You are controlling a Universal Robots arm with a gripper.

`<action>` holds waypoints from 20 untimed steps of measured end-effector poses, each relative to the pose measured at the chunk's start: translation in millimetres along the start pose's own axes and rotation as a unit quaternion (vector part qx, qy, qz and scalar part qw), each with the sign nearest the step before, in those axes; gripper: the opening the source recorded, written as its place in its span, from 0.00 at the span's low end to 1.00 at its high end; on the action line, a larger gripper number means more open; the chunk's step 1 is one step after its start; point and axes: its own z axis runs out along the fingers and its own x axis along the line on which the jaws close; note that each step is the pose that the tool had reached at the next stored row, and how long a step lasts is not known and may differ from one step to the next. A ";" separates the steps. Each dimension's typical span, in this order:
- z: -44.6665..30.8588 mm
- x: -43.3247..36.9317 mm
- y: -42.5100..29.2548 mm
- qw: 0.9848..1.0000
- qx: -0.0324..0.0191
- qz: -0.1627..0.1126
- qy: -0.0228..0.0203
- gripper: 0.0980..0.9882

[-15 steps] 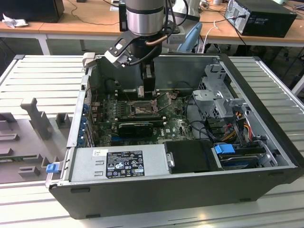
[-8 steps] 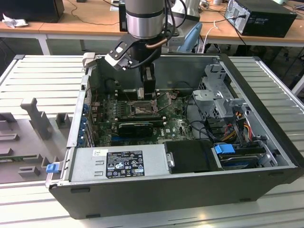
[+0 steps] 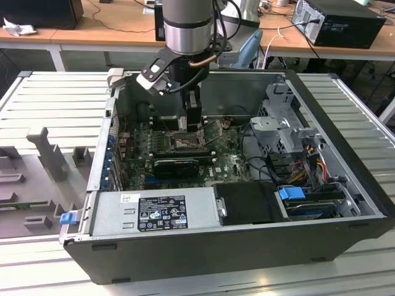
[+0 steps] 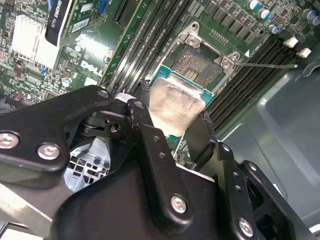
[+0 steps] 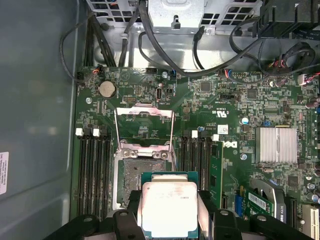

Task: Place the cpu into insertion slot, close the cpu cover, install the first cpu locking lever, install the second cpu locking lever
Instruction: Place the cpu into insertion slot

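Note:
The cpu [image 5: 167, 202], a small square chip with a pale grey metal top, is pinched between my gripper's [image 5: 169, 220] black fingers [image 5: 131, 207], which are shut on its edges. It hangs level just above and partly over the near side of the open insertion slot [image 5: 140, 172]. In the second wrist view the cpu [image 4: 175, 105] sits beside the bare slot [image 4: 202, 65]. The cpu cover [image 5: 144, 116] stands tipped open behind the slot, with thin wire levers [image 5: 172, 135] raised. In the exterior view my gripper [image 3: 192, 120] reaches down into the case over the slot [image 3: 184, 142].
Memory slots [image 5: 95, 165] flank the socket on both sides. A black expansion card [image 3: 176, 165] lies in front of it and a silver heatsink [image 5: 275, 145] is nearby. The drive cage [image 3: 281, 123], loose cables [image 5: 165, 60] and the case wall [image 5: 35, 125] hem the area in.

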 end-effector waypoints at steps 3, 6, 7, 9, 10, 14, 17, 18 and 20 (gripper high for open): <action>0.7 0.0 -0.1 1.000 0.000 0.000 0.000 0.48; 1.6 0.0 -0.2 1.000 0.000 0.000 0.000 0.48; 2.4 0.0 -0.2 1.000 0.000 0.000 0.000 0.48; 3.4 -0.1 -0.3 1.000 0.000 0.000 0.000 0.48; 3.9 -0.1 -0.3 1.000 0.000 0.000 0.000 0.48; 5.9 -0.1 -0.5 1.000 0.000 0.000 0.000 0.48; 9.8 -0.1 -0.8 1.000 0.000 0.000 0.000 0.48; 12.3 0.2 -1.0 1.000 0.000 0.000 0.000 0.48; 15.8 2.0 -1.3 1.000 0.000 0.000 0.000 0.48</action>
